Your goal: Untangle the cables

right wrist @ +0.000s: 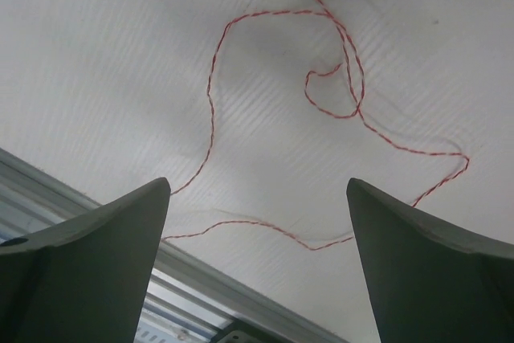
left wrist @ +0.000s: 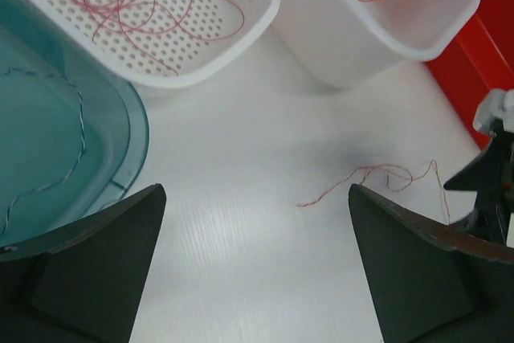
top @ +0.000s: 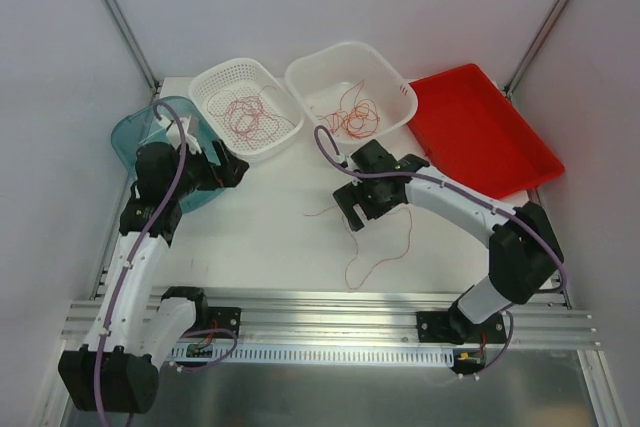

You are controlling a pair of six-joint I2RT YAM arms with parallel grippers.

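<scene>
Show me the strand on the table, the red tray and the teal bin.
strand on the table (right wrist: pixel 211 110): right wrist view, left stretch
red tray (top: pixel 480 137): top view, bare floor
teal bin (top: pixel 125 137): top view, left wall
</scene>
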